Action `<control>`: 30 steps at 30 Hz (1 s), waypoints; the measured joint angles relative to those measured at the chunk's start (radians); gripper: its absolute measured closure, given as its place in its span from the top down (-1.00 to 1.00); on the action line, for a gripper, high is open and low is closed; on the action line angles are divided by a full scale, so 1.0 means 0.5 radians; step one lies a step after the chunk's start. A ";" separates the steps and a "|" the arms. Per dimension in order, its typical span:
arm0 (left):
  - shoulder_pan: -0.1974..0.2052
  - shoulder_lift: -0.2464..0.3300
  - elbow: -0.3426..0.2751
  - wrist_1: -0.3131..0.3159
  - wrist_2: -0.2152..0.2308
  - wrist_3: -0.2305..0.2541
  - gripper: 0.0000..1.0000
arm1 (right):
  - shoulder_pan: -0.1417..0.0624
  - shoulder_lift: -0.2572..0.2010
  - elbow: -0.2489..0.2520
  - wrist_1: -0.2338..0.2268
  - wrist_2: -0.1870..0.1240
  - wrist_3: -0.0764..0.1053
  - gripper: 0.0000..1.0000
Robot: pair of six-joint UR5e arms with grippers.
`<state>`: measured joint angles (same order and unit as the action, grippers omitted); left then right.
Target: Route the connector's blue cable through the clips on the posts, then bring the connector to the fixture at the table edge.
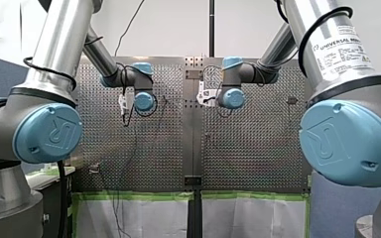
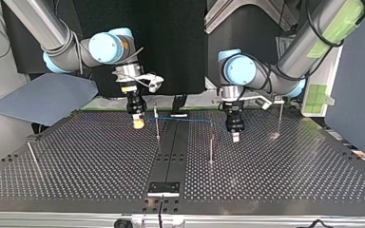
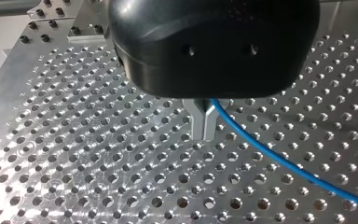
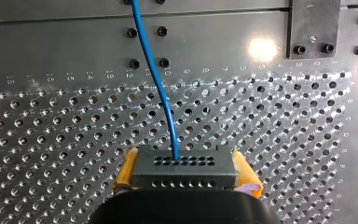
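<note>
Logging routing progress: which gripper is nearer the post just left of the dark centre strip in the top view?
Right. My right gripper, holding the connector, hangs close beside that post; my left gripper, pinching the blue cable, is across the strip, beyond a second post.

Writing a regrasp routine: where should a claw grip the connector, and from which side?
Grip the connector by its two short ends, coming from the back, opposite the face the blue cable leaves. Those ends look flat and parallel, and the cable is left clear. My right claw holds it this way, yellow pads on both ends.
</note>
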<state>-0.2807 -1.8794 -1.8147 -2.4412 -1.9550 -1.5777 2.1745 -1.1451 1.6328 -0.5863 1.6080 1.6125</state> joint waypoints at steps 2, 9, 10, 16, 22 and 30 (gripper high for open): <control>0.007 -0.001 0.013 -0.010 0.010 -0.001 -1.00 | 0.000 0.001 -0.004 0.000 -0.002 0.000 -1.00; 0.030 -0.001 0.043 -0.040 0.040 -0.001 -1.00 | 0.000 0.021 -0.038 0.005 -0.005 0.005 -1.00; 0.033 -0.002 0.045 -0.042 0.045 -0.001 -1.00 | 0.000 0.026 -0.043 0.006 -0.006 0.006 -1.00; 0.053 -0.003 0.051 -0.045 0.072 -0.003 -1.00 | 0.000 0.080 -0.071 0.007 -0.005 0.006 -1.00; 0.068 -0.060 0.094 -0.094 0.087 -0.009 -1.00 | -0.001 0.116 -0.109 0.004 -0.006 0.006 -1.00; 0.078 -0.156 0.141 -0.099 0.142 -0.071 -1.00 | -0.039 0.128 -0.159 0.008 -0.009 0.006 -1.00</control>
<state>-0.2418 -1.9576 -1.7440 -2.4908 -1.8841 -1.6129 2.1548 -1.0809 1.5532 -0.5823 1.6036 1.6156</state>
